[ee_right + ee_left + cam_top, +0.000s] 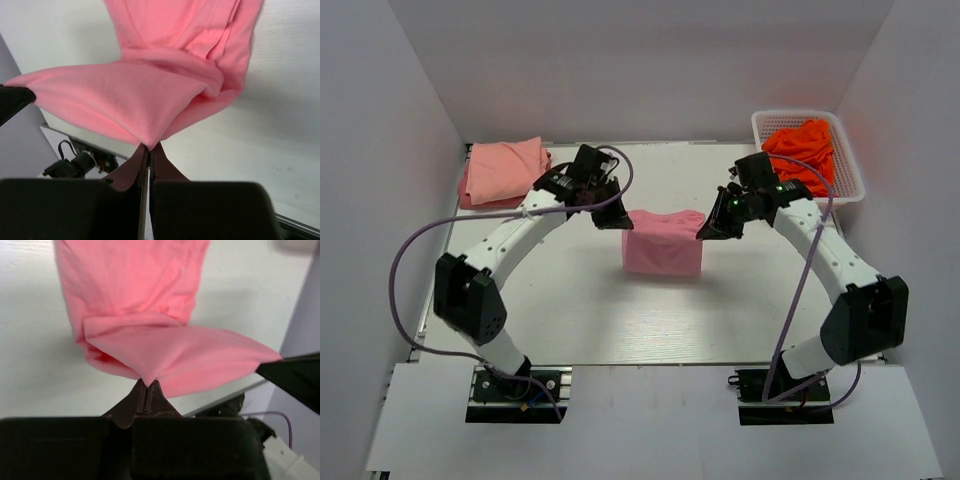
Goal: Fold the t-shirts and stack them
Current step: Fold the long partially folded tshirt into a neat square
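Note:
A rose pink t-shirt [663, 245] hangs partly folded between my two grippers above the middle of the table, its lower part resting on the surface. My left gripper [620, 218] is shut on its left top corner; the pinched cloth shows in the left wrist view [147, 382]. My right gripper [705, 230] is shut on its right top corner, seen in the right wrist view [150, 146]. The shirt fills part of both wrist views [135, 300] [175, 50]. A paler salmon pink t-shirt [503, 170] lies folded at the back left of the table.
A white mesh basket [852, 160] at the back right holds a bright orange cloth [802, 148]. White walls close in the table on the left, back and right. The table's near edge [650, 364] runs in front of the arm bases.

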Robot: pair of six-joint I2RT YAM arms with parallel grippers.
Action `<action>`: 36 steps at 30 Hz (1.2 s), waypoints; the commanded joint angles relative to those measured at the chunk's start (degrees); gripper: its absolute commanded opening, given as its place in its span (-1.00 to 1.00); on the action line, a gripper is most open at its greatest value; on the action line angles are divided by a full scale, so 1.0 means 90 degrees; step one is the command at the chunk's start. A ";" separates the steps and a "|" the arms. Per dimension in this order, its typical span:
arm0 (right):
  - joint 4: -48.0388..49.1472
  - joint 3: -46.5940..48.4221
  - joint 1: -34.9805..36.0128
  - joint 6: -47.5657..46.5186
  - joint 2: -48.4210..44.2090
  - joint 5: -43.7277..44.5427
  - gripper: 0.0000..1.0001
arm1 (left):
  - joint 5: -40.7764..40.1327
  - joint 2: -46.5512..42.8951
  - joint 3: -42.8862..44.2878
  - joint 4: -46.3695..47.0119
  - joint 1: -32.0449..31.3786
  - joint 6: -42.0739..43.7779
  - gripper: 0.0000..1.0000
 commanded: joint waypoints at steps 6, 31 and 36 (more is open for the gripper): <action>0.0223 0.1200 -0.0353 -0.0162 0.1219 0.0308 -1.00 | -0.1360 0.1556 0.1939 -0.0614 0.0176 0.0069 -1.00; 0.0749 0.3535 -0.0958 -0.0729 0.4287 -0.0219 0.81 | -0.0863 0.4175 0.4120 -0.0108 0.0850 0.0820 1.00; 0.1180 0.2462 -0.0958 -0.0719 0.3360 -0.0102 0.81 | -0.0249 0.3375 0.2657 0.0342 0.0675 0.1416 1.00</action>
